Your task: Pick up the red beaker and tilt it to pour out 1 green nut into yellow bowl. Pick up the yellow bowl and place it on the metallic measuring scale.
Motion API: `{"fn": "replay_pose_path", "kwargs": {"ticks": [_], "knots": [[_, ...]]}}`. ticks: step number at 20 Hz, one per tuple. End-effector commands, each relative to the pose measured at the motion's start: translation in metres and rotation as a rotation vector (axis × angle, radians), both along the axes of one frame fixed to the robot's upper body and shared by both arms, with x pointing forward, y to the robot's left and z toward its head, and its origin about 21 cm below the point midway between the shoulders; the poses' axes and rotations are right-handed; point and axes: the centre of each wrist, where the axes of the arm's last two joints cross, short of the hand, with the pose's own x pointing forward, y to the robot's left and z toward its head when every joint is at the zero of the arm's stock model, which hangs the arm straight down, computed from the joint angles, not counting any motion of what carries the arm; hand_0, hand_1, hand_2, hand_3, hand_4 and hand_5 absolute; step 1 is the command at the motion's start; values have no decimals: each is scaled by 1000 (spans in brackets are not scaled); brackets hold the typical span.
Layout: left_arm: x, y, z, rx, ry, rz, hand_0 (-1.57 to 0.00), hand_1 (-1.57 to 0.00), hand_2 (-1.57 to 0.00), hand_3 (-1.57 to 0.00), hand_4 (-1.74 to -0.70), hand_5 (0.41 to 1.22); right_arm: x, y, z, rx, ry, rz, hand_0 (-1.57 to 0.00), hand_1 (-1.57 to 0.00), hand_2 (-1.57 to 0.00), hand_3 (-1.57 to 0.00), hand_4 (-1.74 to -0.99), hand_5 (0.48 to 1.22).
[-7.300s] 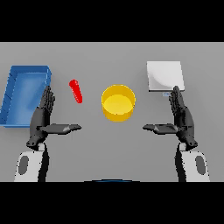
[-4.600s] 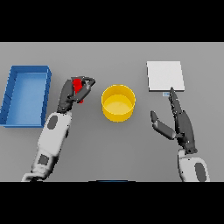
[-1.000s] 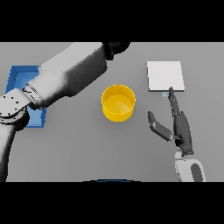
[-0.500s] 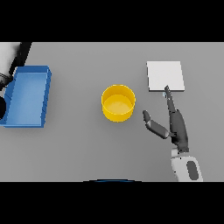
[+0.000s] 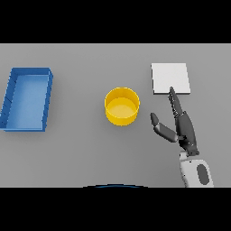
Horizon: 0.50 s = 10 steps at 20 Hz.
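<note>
- My right hand (image 5: 184,128) shows at the lower right of the head view, its white and grey forearm rising from the bottom edge and leaning slightly toward the left.
- Its dark fingers (image 5: 173,100) are straight and held together, pointing up at the near edge of the flat, square, light metallic measuring scale (image 5: 170,78); the tips lie at the scale's lower edge or just over it, and I cannot tell if they touch.
- The thumb (image 5: 160,127) sticks out to the left, spread away from the fingers, and the hand holds nothing.
- The round yellow bowl (image 5: 122,106) stands upright on the plain grey counter (image 5: 90,149), just left of that thumb and apart from it. I cannot make out anything inside the bowl.
- The scale sits up and to the right of the bowl, with a strip of bare counter between them.
- An open rectangular blue tray (image 5: 27,98) lies far left, well apart from the bowl.
- I see wide bare counter between tray and bowl, and along the near side.
</note>
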Motion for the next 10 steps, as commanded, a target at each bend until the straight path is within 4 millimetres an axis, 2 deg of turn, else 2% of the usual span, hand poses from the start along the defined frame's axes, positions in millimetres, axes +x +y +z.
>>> {"fn": "replay_pose_path", "kwargs": {"ticks": [1, 7, 8, 10], "knots": [[-3, 8, -6, -52, -9, 38, -1571, -1571, -1571, -1552, -1741, 1221, -1, 0, -2, -3, 10, -7, 1, 1, 1, 1, -1157, 666], [-16, 36, -64, -292, 12, 173, -1571, -1571, -1571, -1396, -1741, 1221, -1, -1, -6, -47, 0, -5, 1, 1, 1, 1, -1192, 704], [-18, 33, -78, -321, 14, 169, -1571, -1571, -1571, -1374, -1741, 1221, 0, 4, -4, -47, 1, -5, 1, 1, 1, 1, -1194, 703], [-24, 38, -97, -362, 16, 189, -1571, -1571, -1571, -1379, -1741, 1221, 3, 0, -4, -52, -1, -2, 1, 1, 1, 1, -1202, 709]]}}
